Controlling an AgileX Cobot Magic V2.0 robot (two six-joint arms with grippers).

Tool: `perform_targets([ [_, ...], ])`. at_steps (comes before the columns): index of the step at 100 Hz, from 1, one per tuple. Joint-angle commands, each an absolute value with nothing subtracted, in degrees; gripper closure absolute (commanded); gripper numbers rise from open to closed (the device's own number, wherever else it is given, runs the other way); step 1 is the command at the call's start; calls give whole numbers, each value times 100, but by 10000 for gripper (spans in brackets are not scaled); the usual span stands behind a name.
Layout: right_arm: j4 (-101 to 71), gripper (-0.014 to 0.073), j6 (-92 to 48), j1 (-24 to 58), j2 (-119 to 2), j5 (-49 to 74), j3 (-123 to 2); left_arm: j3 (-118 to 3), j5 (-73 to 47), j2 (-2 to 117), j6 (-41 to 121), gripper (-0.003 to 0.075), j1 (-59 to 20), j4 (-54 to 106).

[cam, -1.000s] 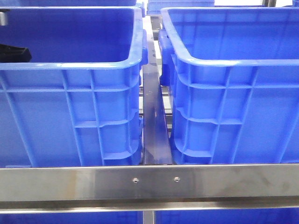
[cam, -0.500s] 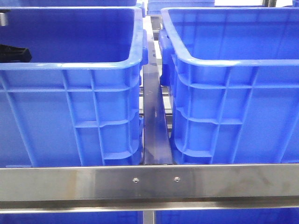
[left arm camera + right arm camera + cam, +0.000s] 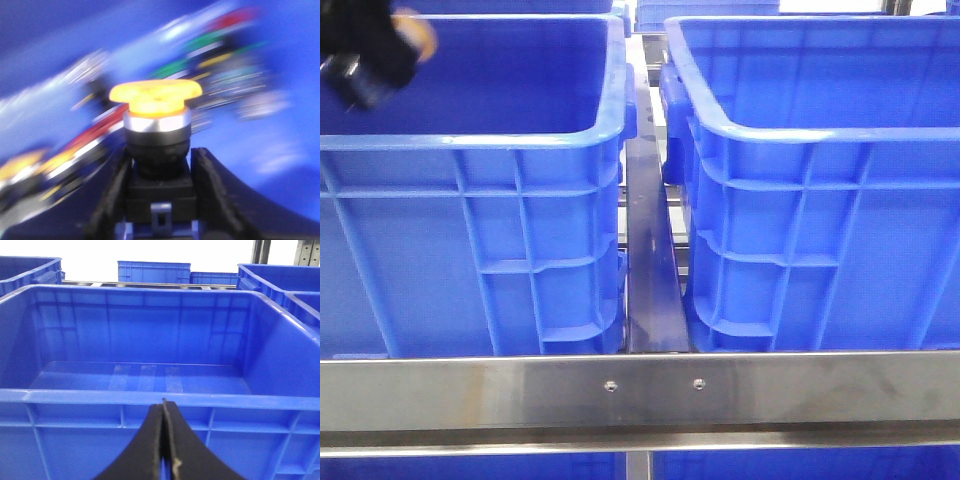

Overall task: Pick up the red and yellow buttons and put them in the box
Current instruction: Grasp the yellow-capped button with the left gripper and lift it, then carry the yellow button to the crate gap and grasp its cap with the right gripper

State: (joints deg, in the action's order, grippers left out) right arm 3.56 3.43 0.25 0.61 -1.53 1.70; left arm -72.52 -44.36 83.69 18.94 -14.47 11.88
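Left wrist view gives us the clearest fact: the left gripper (image 3: pixel 159 165) is clamped on the black body of a yellow mushroom-headed push button with a silver collar (image 3: pixel 156 97), its two black fingers (image 3: pixel 212 182) pressed against either side. Behind it we see only blurred streaks of red, green and yellow on blue. In the front view, that gripper (image 3: pixel 368 52) shows as a dark blur with an orange-yellow spot at the far left corner of the left-hand bright blue plastic crate with ribbed walls (image 3: pixel 520 140). In the right wrist view, the right gripper (image 3: pixel 163 445) has its black fingers pressed together, holding nothing, just outside the near rim of the right-hand blue ribbed crate (image 3: pixel 150 397).
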Motion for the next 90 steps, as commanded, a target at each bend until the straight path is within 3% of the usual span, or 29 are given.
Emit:
perform_targets([
  [1,412,650,347,8,194,-629,70,-7429,-4243,7886,2417,596,-1625,2040],
  [45,412,650,347,8,194,-629,70,-7429,-4947,7792,4598,596,-2647,4758],
  [90,407,650,347,15,194,-595,-57,-7429,-4924,8419,4870,596,-3236,5117],
])
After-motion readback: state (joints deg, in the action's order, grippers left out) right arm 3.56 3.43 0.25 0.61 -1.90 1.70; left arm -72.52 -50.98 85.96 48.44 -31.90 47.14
